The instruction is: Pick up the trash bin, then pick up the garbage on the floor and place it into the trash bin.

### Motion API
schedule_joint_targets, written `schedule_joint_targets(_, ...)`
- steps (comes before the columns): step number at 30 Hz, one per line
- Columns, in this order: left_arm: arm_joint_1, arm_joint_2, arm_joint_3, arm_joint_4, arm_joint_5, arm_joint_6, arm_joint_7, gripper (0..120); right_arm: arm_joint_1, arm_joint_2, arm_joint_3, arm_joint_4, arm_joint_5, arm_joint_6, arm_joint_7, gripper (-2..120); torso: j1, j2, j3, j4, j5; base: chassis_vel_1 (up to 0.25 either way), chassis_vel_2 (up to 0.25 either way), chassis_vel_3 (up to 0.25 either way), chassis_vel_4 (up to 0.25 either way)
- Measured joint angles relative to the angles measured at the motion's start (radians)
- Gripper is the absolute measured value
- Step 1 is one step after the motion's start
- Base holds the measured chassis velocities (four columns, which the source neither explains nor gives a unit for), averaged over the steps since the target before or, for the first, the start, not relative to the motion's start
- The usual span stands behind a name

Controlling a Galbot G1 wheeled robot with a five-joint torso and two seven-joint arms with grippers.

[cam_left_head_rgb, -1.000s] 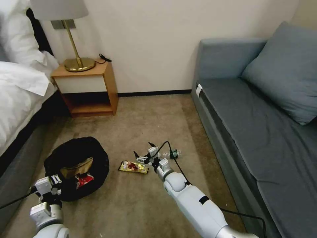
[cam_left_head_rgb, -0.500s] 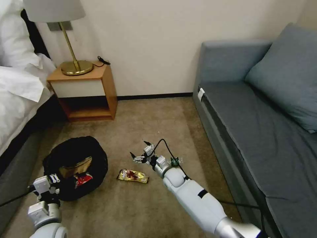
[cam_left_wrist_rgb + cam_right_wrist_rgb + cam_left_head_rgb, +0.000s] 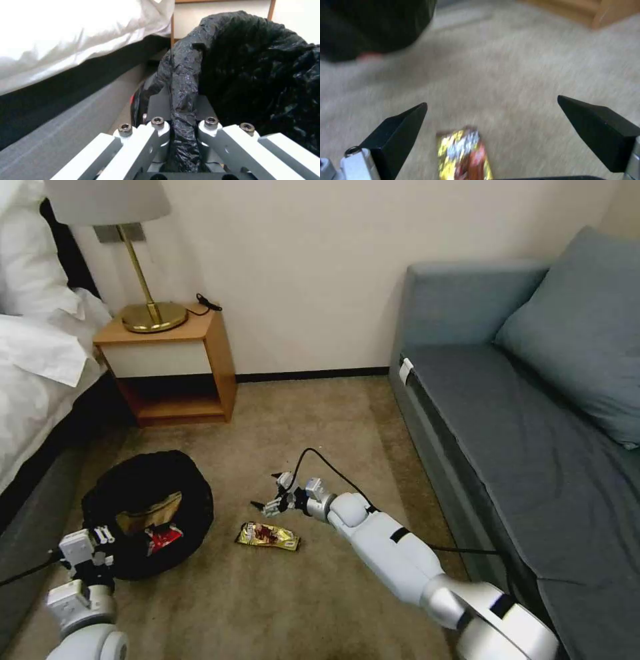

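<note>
Lying flat, snack wrapper crosswise

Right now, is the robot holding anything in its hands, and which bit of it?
Its left hand pinches the rim of the small round bin lined with crinkly black plastic. Its right hand, open, holds nothing.

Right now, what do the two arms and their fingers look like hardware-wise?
Both arms are glossy white with silver-grey joint rings. The right arm has a black band and a black cable looping to its wrist; its fingers are black pointed wedges. The left gripper has white slatted linkages with hex bolts.
</note>
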Motion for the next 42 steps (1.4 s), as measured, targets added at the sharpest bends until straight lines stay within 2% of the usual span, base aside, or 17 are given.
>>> schedule_joint_targets(3,0.002,-0.014,0.000,-0.012,-0.001,0.003,0.000,6,0.020,0.022,0.058,-0.139,-0.097,0.010,-0.058,100,0.000,0.000,0.000,0.0000,0.0001,0.000,0.000,0.000,0.000)
schedule_joint_targets(7,0.001,-0.014,-0.003,0.011,0.002,0.002,0.000,6,0.032,0.024,0.103,-0.225,-0.181,0.025,-0.078,100,0.000,0.000,0.000,-0.0004,0.0001,0.000,0.000,0.000,0.000)
schedule_joint_targets(13,0.007,0.001,-0.018,0.039,0.001,-0.007,0.000,6,0.038,0.024,0.143,-0.270,-0.236,0.048,-0.065,100,0.000,0.000,0.000,-0.0001,0.0001,0.000,0.000,0.000,0.000)
schedule_joint_targets(18,0.008,0.010,-0.026,0.050,-0.002,-0.007,0.000,6,0.034,0.023,0.146,-0.269,-0.247,0.057,-0.062,100,0.000,0.000,0.000,-0.0001,0.0001,0.000,0.000,0.000,0.000)
schedule_joint_targets(30,0.023,0.070,-0.040,0.103,-0.008,-0.023,0.001,6,-0.011,0.022,0.082,-0.193,-0.252,0.062,-0.058,100,0.000,0.000,0.000,-0.0001,0.0000,0.000,0.000,0.000,0.000)
schedule_joint_targets(42,0.020,0.075,-0.036,0.096,-0.011,-0.019,0.004,6,-0.057,0.022,0.018,-0.110,-0.264,0.056,-0.056,100,0.000,0.000,0.000,-0.0001,0.0000,0.000,0.000,0.000,0.000)
